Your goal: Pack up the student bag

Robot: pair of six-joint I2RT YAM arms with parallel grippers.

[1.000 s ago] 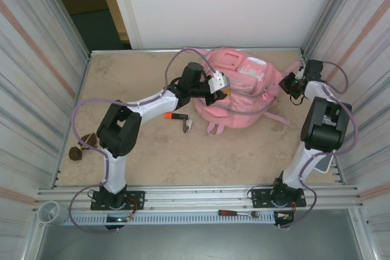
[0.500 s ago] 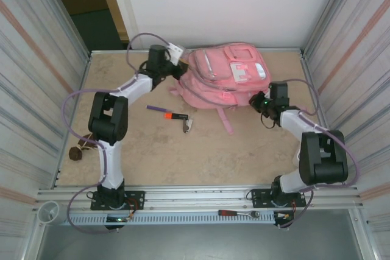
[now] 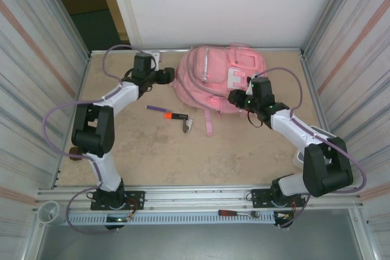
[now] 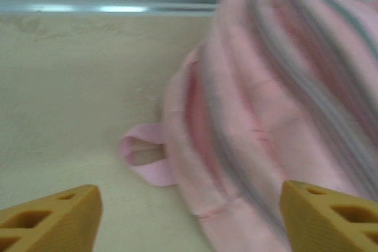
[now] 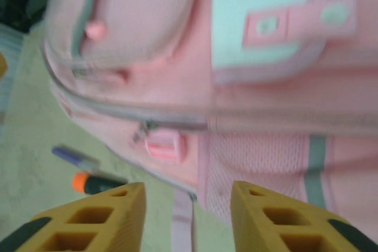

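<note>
The student bag (image 3: 213, 77), big and pink, lies at the back middle of the table with a strap (image 3: 209, 123) trailing toward me. My left gripper (image 3: 167, 76) is at its left edge, open wide; the left wrist view has the bag's side (image 4: 266, 116) and a small pink loop (image 4: 144, 157) ahead of the spread fingertips (image 4: 53, 219). My right gripper (image 3: 236, 97) is at the bag's near right side, open with nothing between the fingers. In the right wrist view the bag (image 5: 177, 81) is close ahead, with its pale patch (image 5: 260, 10) and a pink buckle (image 5: 162, 144).
A purple pen (image 3: 153, 108), an orange-and-black marker (image 3: 173, 115) and a small metal piece (image 3: 187, 126) lie left of the strap. A brown object (image 3: 76, 152) sits by the left wall. A wrench (image 3: 237, 214) rests on the front rail. Ribbed walls close both sides.
The bag has turned and slid toward the back middle. My left arm swung left and back along it. My right arm came in from the right wall to the bag's near side.
</note>
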